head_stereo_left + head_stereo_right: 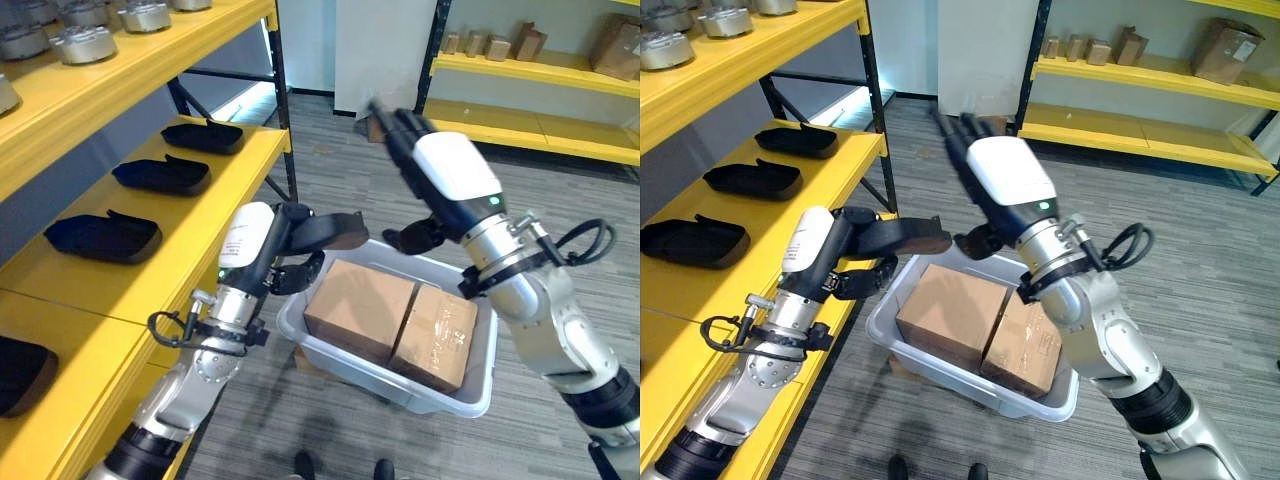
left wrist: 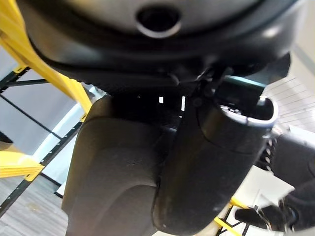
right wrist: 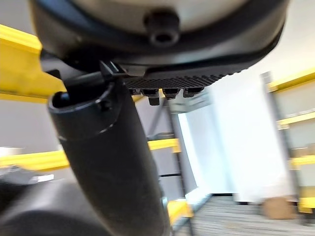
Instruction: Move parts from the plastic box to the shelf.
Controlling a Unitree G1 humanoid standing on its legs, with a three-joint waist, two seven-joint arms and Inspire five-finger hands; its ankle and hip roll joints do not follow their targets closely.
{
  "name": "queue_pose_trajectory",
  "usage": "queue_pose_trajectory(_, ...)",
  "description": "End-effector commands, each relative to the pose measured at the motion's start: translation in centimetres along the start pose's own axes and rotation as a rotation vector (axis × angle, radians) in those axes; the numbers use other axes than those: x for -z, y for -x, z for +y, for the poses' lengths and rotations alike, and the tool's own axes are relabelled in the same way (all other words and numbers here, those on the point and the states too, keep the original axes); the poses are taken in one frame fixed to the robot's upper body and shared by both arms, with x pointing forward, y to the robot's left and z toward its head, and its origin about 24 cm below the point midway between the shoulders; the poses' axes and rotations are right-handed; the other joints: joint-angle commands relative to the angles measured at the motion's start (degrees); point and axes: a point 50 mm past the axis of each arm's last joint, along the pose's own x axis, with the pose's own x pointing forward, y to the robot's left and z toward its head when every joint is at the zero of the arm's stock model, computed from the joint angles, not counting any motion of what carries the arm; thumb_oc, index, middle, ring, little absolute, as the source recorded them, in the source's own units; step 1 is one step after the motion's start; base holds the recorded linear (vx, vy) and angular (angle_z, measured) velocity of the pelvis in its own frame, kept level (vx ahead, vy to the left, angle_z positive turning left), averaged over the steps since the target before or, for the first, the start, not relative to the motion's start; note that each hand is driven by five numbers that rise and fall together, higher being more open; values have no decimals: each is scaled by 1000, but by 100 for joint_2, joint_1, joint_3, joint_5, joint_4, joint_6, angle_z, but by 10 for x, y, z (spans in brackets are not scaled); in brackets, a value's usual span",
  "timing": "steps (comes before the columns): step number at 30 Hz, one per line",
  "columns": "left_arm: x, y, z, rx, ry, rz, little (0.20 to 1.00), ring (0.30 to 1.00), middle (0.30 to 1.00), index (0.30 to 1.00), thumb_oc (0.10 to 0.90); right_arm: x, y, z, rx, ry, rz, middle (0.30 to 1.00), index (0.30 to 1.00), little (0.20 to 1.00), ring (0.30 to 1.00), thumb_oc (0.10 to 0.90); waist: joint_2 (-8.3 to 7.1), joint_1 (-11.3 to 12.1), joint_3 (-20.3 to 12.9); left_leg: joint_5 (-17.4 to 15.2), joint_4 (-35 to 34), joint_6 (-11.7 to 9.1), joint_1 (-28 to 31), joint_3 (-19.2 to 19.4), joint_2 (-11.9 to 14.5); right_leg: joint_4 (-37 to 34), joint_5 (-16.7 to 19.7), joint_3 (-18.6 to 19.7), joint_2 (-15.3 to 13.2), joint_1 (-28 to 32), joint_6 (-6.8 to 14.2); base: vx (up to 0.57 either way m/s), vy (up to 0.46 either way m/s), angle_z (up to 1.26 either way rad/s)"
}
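Observation:
My left hand [image 1: 292,252] hovers between the yellow shelf [image 1: 205,235] and the white plastic box [image 1: 300,330], its fingers curled round a black moulded part [image 1: 330,230]. The same part [image 2: 113,172] shows against the thumb in the left wrist view. My right hand [image 1: 405,145] is raised above the box's far side, its fingers straight and holding nothing. The box holds two brown cardboard cartons [image 1: 360,308]. Four similar black parts [image 1: 165,175] lie in a row on the shelf's middle level.
Silver metal parts [image 1: 85,42] sit on the upper shelf. A black upright post [image 1: 284,110] stands at the shelf's far end. Another yellow rack with cardboard boxes [image 1: 530,42] lines the far wall. Grey plank floor lies around the box.

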Motion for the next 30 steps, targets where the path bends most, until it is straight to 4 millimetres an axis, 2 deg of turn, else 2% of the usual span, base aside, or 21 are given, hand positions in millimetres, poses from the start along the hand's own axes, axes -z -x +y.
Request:
queue_pose_trajectory(1, -31, -30, 30, -190, 20, -193, 300, 300, 300, 300, 400, -1, -5, -31, 207, 56, -21, 1000, 1000, 1000, 1000, 900, -76, 60, -517, -681, -31, -249, 457, 87, 214, 400, -437, 62, -315, 20, 510, 0, 0, 0)
queue_pose_trajectory(6, -28, -27, 28, -194, 16, -201, 300, 300, 300, 300, 400, 9, -3, -30, 255, 29, 12, 1000, 1000, 1000, 1000, 900, -76, 67, -494, -680, -33, -245, 457, 78, 211, 391, -423, 72, -312, 19, 509, 0, 0, 0)
queue_pose_trajectory(14, -25, -25, 28, -197, 2, -205, 300, 300, 300, 300, 400, 5, -2, -32, 281, -16, -25, 1000, 1000, 1000, 1000, 900, -57, 68, -509, -689, -38, -242, 446, 83, 202, 371, -427, 80, -314, 17, 511, 0, 0, 0)
queue_pose_trajectory(22, -22, -20, 40, -282, -91, -226, 300, 300, 300, 300, 400, -6, 7, -43, 376, -225, -102, 1000, 1000, 1000, 1000, 900, -22, 86, -525, -693, -38, -245, 444, 63, 186, 384, -451, 51, -310, 22, 493, -2, -5, 0)
queue_pose_trajectory(28, -18, -13, 52, -335, -160, -231, 300, 300, 300, 300, 400, 0, 16, -36, 429, -318, -89, 1000, 1000, 1000, 1000, 900, 19, 128, -547, -677, -37, -256, 421, 24, 191, 412, -479, -22, -314, 23, 483, -27, -51, 0)
queue_pose_trajectory(30, -10, 0, 62, -377, -222, -225, 300, 300, 300, 300, 400, 10, 29, -16, 398, -400, -46, 1000, 1000, 1000, 1000, 900, 77, 218, -541, -658, -38, -273, 376, -50, 200, 424, -521, -133, -297, 31, 450, -67, -152, 2)
